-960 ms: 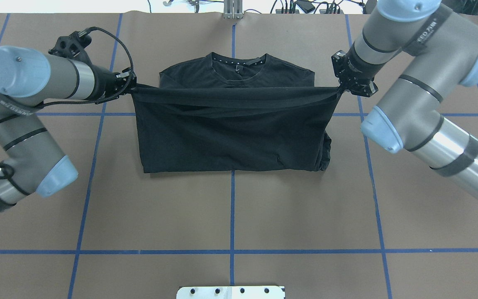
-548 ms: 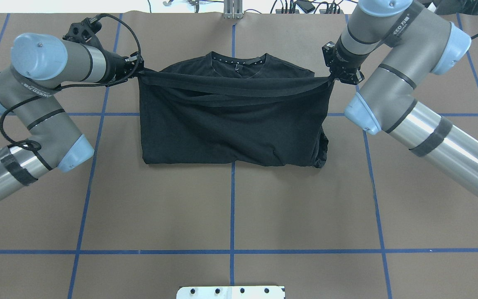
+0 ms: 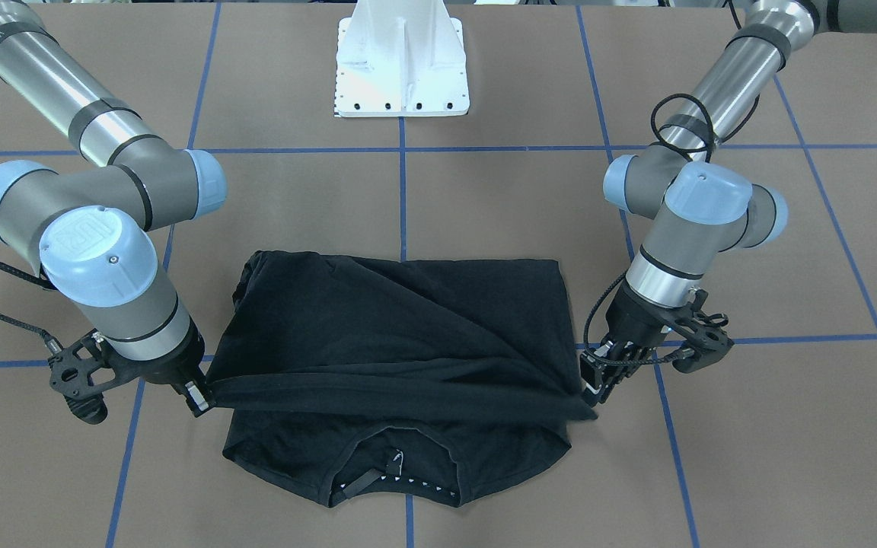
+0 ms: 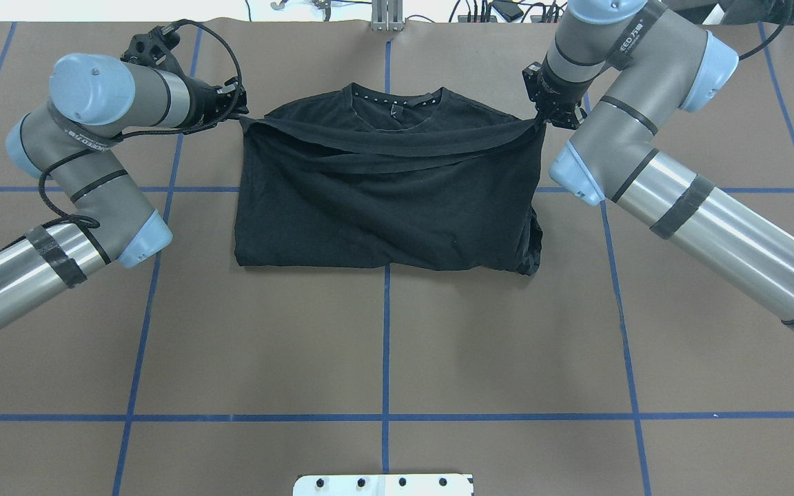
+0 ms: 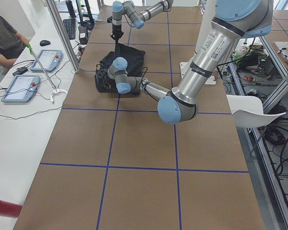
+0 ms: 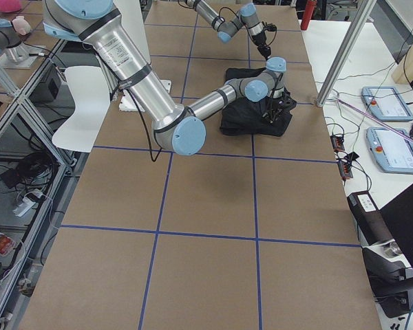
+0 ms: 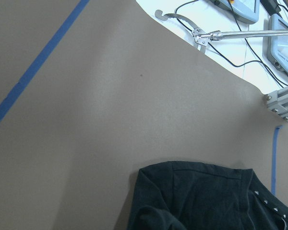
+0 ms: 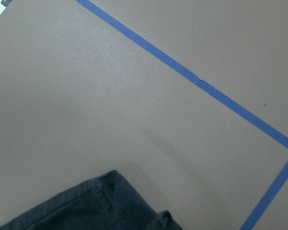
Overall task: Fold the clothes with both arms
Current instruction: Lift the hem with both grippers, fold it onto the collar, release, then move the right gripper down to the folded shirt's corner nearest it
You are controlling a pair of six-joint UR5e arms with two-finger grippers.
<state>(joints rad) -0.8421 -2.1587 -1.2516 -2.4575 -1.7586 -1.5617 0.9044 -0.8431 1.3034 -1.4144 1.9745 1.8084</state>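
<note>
Currently, T-shirt point(image 4: 383, 213): far half of the table point(image 4: 383, 344).
Left gripper point(image 4: 237, 117): opening, letting go of its hem corner.
Right gripper point(image 4: 540, 118): clamped on the opposite corner.
Change: hem carried lower and closer to the collar in 1 s.
For you: fold nearly closed; right gripper's release likely next.

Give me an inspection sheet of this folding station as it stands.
Surface: brown table cover with blue tape grid, flat.
Job's things: black T-shirt half folded, collar away from the robot; one edge lifted, stretched between the grippers; fabric bunched at its near right corner.
Clutter: nothing seen.
Grippers: right gripper shut on its end of the lifted edge; left gripper opening, letting go of its end.
Cables: black cable loops by the left wrist.
Surroundings: white pedestal at the robot's base; control tablets and a seated person at a side bench.
</note>
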